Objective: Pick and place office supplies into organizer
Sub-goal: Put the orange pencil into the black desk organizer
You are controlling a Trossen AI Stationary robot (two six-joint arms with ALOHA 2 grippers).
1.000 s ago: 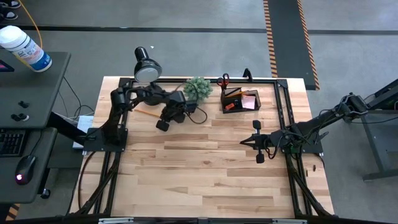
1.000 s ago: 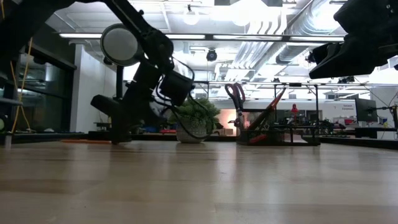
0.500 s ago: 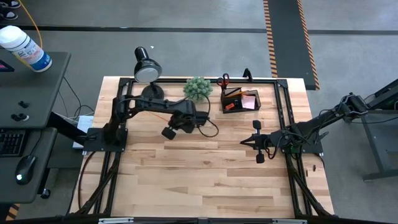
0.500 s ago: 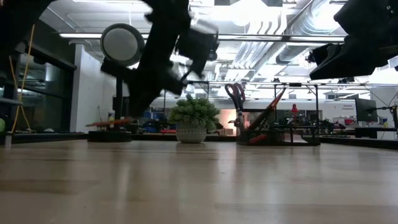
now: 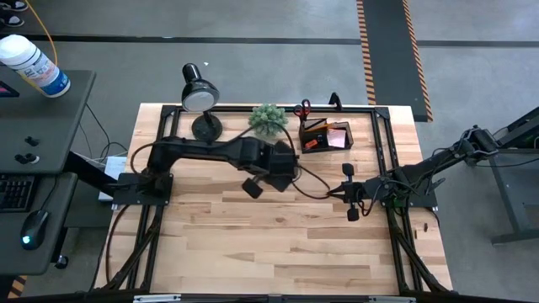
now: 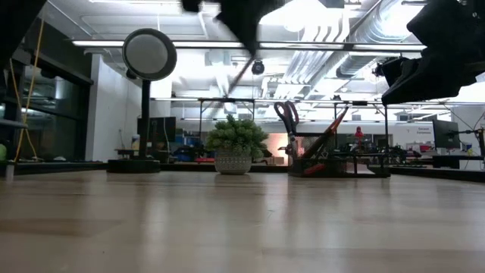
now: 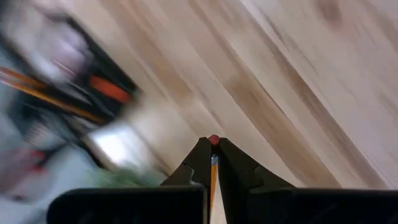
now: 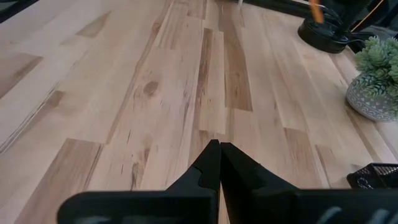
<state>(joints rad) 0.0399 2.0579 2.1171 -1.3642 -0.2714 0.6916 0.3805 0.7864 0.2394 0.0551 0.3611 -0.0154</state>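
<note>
Left gripper [image 7: 212,163] found pinching a pencil [image 7: 213,171], red eraser tip showing between the fingertips; raised over mid-table, left of and nearer than the organizer [image 5: 325,135] at the far edge. Right gripper [image 8: 219,163] found pressed together on nothing, parked at the right side. Pinched pencil confirmed by left wrist and low views; from overhead, hidden by the arm. Scissors [image 6: 287,122] seen upright in organizer in low view.
</note>
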